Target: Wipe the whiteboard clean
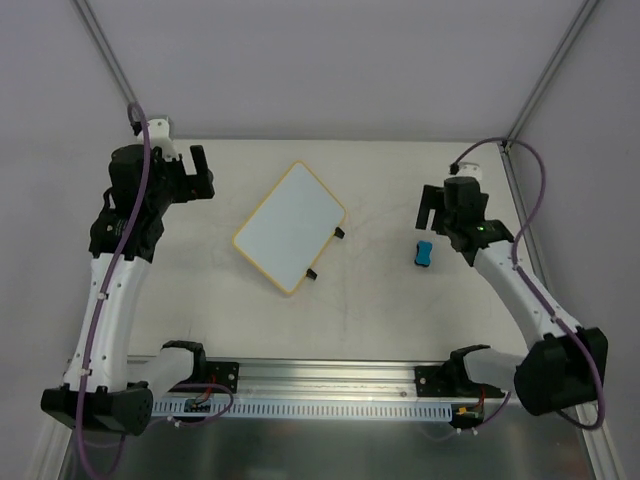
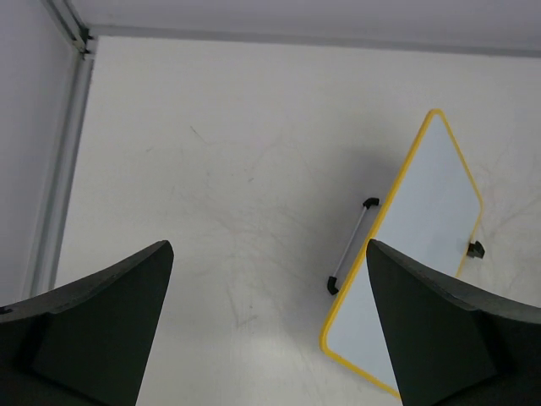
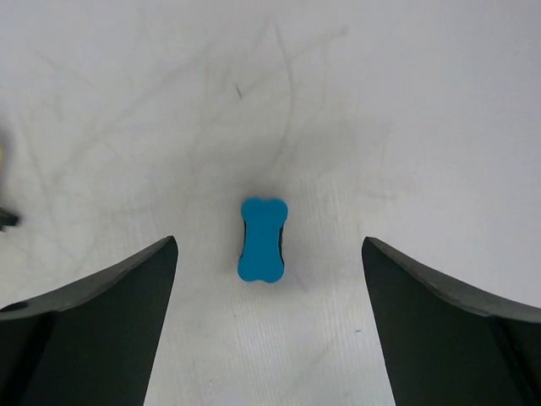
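The whiteboard [image 1: 290, 227] is propped up and tilted at mid-table. It is white with a yellow rim, and two black tabs [image 1: 339, 233] sit on its right edge. I see no marks on it. In the left wrist view the whiteboard [image 2: 427, 237] is at the right, partly behind my right finger. The small blue eraser [image 1: 423, 253] lies on the table right of the board. My right gripper [image 1: 431, 207] is open and empty, hovering over the eraser [image 3: 262, 239], which sits between the fingers [image 3: 269, 245]. My left gripper [image 1: 203, 172] is open and empty, left of the board [image 2: 269, 247].
A thin grey bar with black ends [image 2: 352, 247] runs along the board's near edge in the left wrist view. Metal frame posts [image 1: 108, 60] rise at the table's back corners. A slotted rail [image 1: 330, 392] runs along the near edge between the arm bases.
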